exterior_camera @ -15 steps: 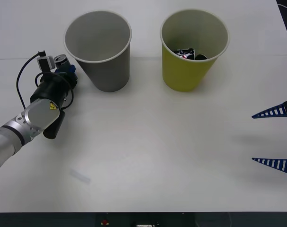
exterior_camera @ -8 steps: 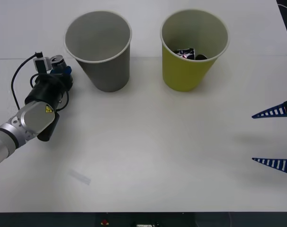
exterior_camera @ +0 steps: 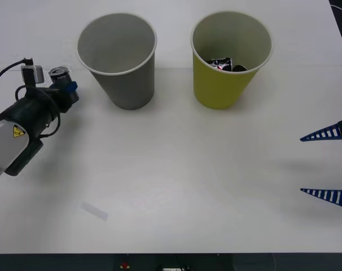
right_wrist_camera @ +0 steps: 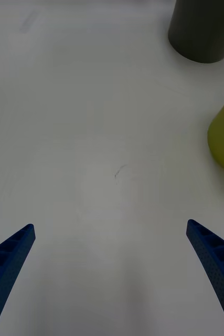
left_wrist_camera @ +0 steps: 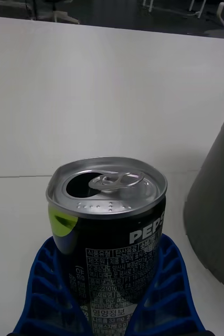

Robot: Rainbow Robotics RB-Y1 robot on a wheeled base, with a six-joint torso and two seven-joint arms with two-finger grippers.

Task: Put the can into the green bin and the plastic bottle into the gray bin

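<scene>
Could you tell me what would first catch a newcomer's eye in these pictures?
Probably the left gripper at the table's left edge, shut on the can beside the gray bin. Next, the green bin to its right, with dark items already inside.

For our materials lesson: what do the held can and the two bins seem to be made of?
The can, gripped by the left gripper: likely aluminium, shiny silver top, glossy dark printed wall. The gray bin and the green bin: probably coated paper, matte tapered walls, pale rolled rims.
</scene>
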